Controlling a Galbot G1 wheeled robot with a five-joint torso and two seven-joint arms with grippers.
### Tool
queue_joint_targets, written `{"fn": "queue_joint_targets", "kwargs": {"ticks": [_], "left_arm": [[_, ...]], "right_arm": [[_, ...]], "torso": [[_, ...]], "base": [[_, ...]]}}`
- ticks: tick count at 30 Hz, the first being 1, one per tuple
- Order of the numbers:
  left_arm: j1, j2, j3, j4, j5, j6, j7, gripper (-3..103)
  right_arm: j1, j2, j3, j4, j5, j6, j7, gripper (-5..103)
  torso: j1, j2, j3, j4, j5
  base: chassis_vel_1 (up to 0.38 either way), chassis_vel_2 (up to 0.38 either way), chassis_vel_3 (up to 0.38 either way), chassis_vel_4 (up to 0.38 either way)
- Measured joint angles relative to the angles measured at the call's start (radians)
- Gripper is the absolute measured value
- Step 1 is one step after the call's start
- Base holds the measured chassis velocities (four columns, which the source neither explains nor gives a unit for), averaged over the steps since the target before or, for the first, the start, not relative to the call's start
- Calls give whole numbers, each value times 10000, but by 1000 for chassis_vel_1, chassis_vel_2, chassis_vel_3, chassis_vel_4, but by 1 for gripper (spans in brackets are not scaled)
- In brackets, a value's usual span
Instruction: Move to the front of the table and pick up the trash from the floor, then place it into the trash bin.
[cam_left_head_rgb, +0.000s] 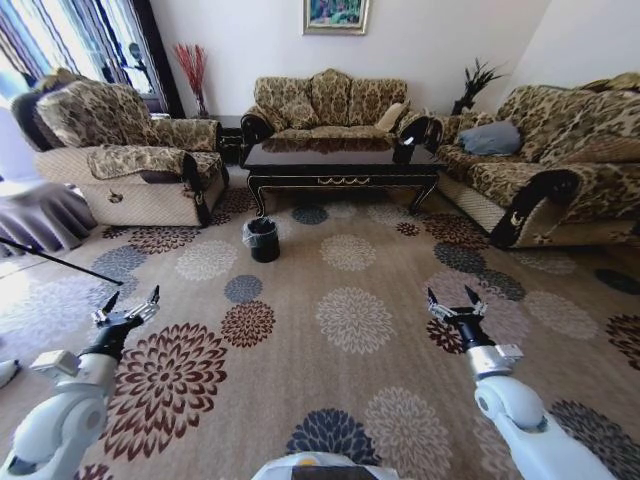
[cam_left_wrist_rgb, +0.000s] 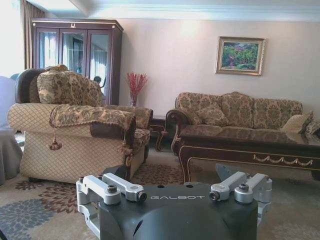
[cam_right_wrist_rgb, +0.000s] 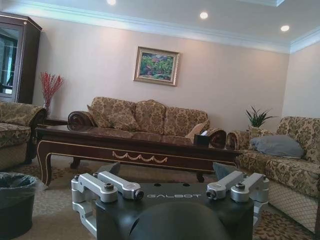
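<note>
Both grippers hover over the floor (cam_left_head_rgb: 350, 320) with jaws spread and nothing between them: the left gripper (cam_left_head_rgb: 130, 303) at 8 o'clock in the head view, the right gripper (cam_left_head_rgb: 453, 298) at 4 o'clock. At 12 o'clock the table (cam_left_head_rgb: 340, 165) stands before a sofa (cam_left_head_rgb: 330, 100). Off its left front corner, toward 11 o'clock, sits the trash bin (cam_left_head_rgb: 263, 240). I can't make out any trash on the carpet.

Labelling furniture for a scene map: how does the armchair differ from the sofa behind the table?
The armchair seats one and stands left of the table; the sofa is wider, against the far wall. A fringed throw drapes the armchair's arm; the sofa holds loose cushions. Both share floral beige upholstery with dark wood scrolled arms.
</note>
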Motion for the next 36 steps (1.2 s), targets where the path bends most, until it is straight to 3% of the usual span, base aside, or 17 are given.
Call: {"fn": "queue_joint_targets", "kwargs": {"ticks": [36], "left_arm": [[321, 168, -746, -629, -350, 370, -86, 100]], "right_arm": [[-319, -109, 411, 480, 182, -111, -9, 100]], "torso": [[614, 1571, 956, -1, 0]], "base": [[0, 0, 0, 0]]}}
